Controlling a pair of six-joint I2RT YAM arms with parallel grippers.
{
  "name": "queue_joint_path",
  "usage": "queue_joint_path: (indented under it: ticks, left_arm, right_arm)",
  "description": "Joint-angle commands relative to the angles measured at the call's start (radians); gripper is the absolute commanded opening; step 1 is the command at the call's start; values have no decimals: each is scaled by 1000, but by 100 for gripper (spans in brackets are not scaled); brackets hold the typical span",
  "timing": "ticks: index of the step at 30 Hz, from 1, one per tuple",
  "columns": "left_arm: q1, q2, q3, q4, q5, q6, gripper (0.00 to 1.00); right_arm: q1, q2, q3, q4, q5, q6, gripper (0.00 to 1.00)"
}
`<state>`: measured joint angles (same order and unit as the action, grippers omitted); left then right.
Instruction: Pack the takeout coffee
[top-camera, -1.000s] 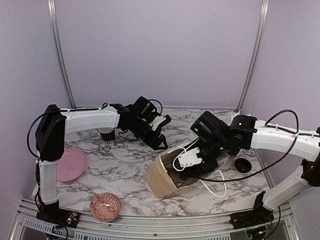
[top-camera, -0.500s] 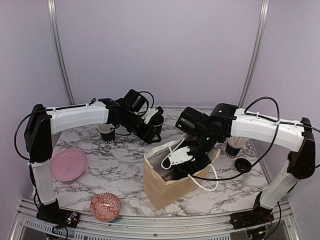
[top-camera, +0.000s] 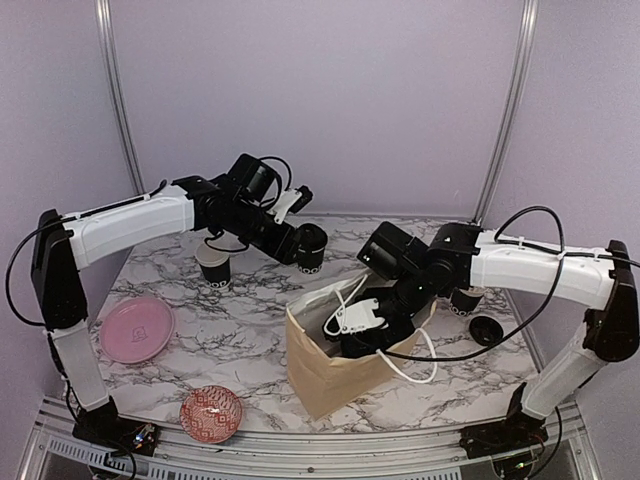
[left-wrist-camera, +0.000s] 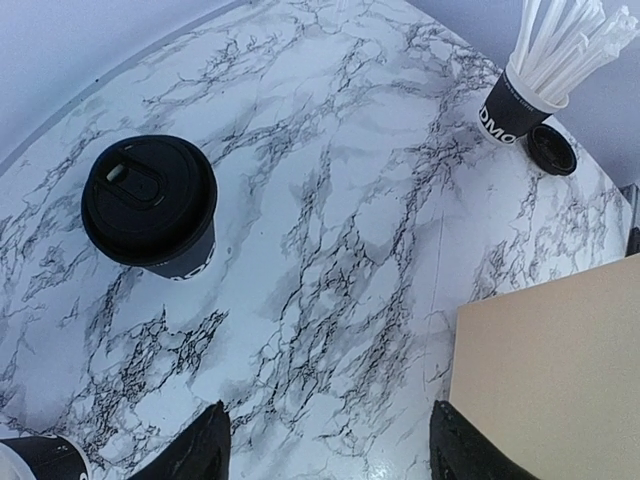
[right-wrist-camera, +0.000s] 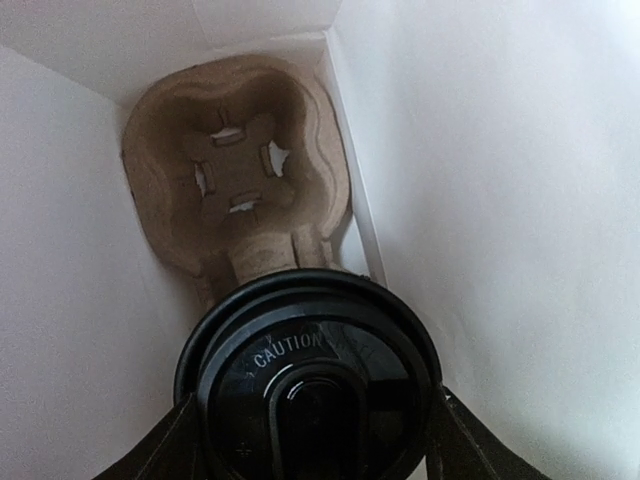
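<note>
The bag (top-camera: 320, 370) is standing upright near the front, mouth up, so you are reaching in from above. Your right gripper (right-wrist-camera: 318, 435) is clamping a lidded cup (right-wrist-camera: 310, 385) inside it, jaws wide on its sides, over the carrier (right-wrist-camera: 240, 170) on the bag floor. Farther back, your left gripper (left-wrist-camera: 330, 450) is hovering with jaws apart, holding and touching nothing, probably lining up on the second lidded cup (left-wrist-camera: 150, 200). An open cup (top-camera: 213, 265) is standing to its left.
</note>
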<state>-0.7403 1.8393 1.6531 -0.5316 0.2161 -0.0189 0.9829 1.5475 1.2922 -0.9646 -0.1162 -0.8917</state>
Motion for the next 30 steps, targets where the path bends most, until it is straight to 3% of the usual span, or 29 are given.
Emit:
queue_joint_path:
  ticks: [1, 8, 14, 19, 30]
  left_arm:
    - [5, -91, 66, -53, 23, -24, 69]
    - [-19, -228, 36, -66, 228, 14, 73]
    - [-57, -315, -5, -109, 297, 52, 76]
    - [-81, -312, -8, -144, 234, 68, 77]
    - [-84, -296, -3, -152, 141, 91, 77]
  right_arm:
    - [-7, 59, -129, 100, 90, 13, 32]
    - [-7, 62, -131, 132, 166, 79, 30]
    - [-7, 68, -58, 37, 68, 95, 35]
    - [-7, 80, 87, -114, -52, 83, 57]
    - [-61, 74, 206, -236, -99, 64, 96]
